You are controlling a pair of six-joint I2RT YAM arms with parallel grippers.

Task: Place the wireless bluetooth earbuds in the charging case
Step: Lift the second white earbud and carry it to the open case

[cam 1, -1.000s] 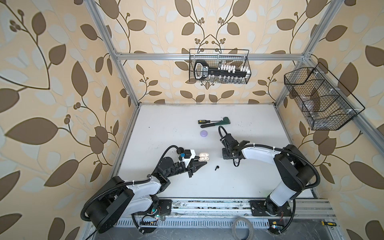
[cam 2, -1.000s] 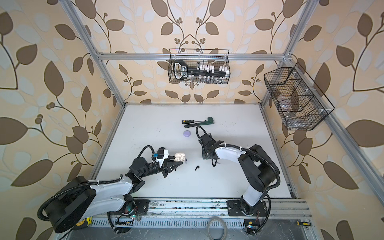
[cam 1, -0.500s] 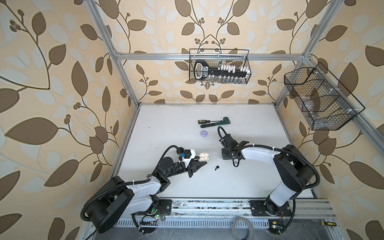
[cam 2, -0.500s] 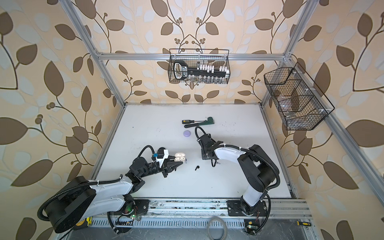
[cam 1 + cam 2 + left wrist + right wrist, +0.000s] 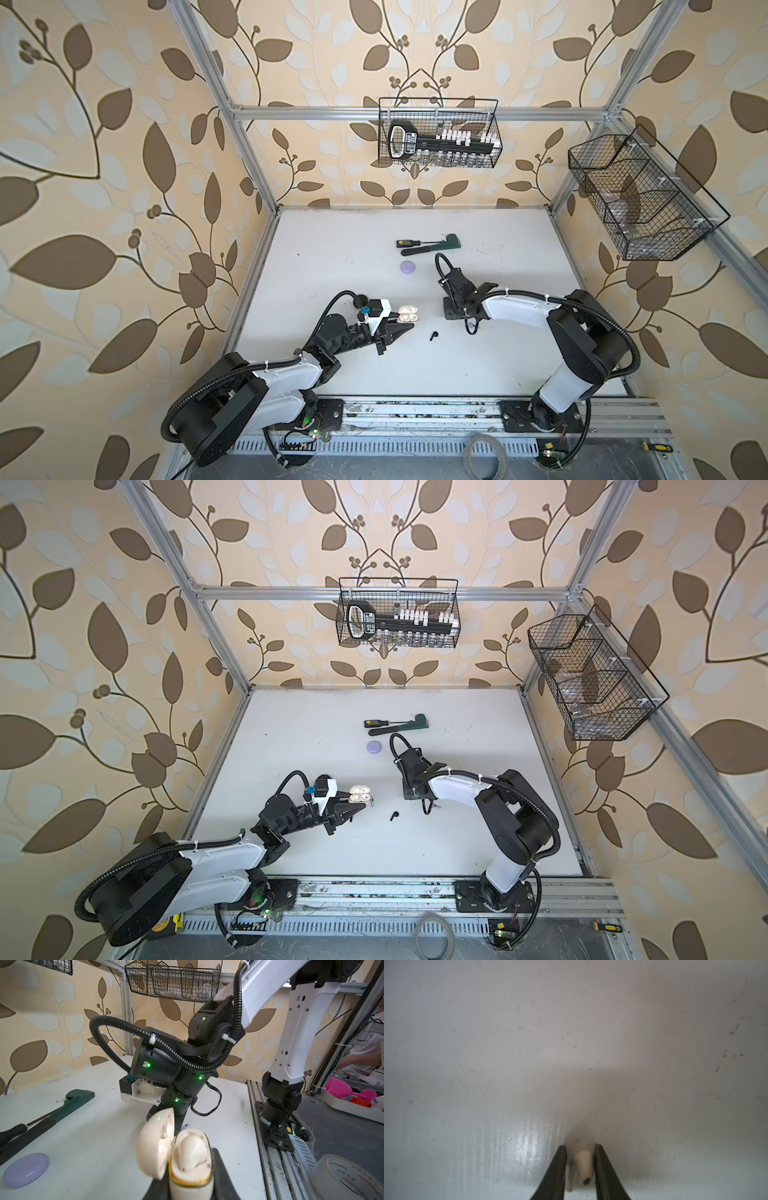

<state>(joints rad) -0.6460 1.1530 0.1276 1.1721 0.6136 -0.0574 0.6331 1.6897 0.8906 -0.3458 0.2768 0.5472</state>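
The right gripper (image 5: 580,1145) is pointing down at the counter (image 5: 508,1043). Its fingers (image 5: 558,1169) are standing narrowly apart, straddling a white earbud (image 5: 583,1164) that is lying flat between them. One finger is resting against the bud's body. A sliver of counter is showing between the body and the other finger, so no firm pinch is evident.

The left gripper (image 5: 189,1188) is pinching the case (image 5: 192,1159) by its base, one finger on either side, with the lid (image 5: 155,1142) hanging open.

In a top view, a black earbud (image 5: 433,335) is lying loose on the counter between the two grippers and touching neither. The case is sitting well apart from the right gripper.
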